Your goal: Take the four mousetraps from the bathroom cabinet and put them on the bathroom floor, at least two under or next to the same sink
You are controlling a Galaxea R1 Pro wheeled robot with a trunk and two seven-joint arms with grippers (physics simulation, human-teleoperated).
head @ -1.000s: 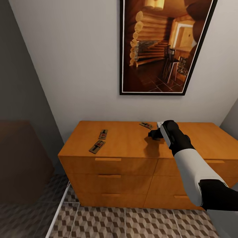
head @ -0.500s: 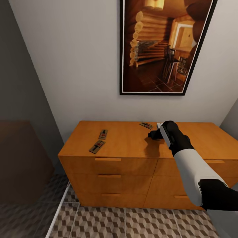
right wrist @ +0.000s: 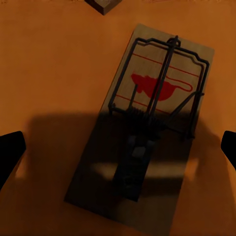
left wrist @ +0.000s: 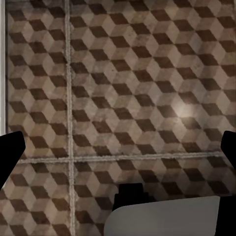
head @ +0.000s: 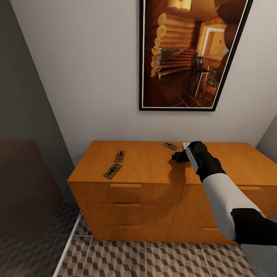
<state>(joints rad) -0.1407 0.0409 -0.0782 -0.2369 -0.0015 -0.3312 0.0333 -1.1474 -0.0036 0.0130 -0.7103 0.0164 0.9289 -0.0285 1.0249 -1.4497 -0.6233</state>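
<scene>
Three mousetraps lie in view on top of the orange-brown cabinet (head: 146, 169) in the head view: two at the left (head: 120, 156) (head: 113, 170) and one at the back middle (head: 169, 146). My right gripper (head: 178, 156) hovers just above the cabinet top, near the back-middle trap. In the right wrist view a mousetrap (right wrist: 147, 132) with a red mouse print lies flat directly below the open right gripper (right wrist: 118, 147), its fingertips (right wrist: 10, 152) spread wide on both sides without touching it. The left gripper (left wrist: 118, 147) hangs open over the cube-pattern bathroom floor (left wrist: 123, 88), holding nothing.
A large framed picture (head: 188, 54) hangs on the white wall above the cabinet. Cube-pattern floor tiles (head: 154, 261) run in front of the drawers. A dark brown block (head: 23, 184) stands at the left. The corner of another flat wooden piece (right wrist: 103, 4) shows in the right wrist view.
</scene>
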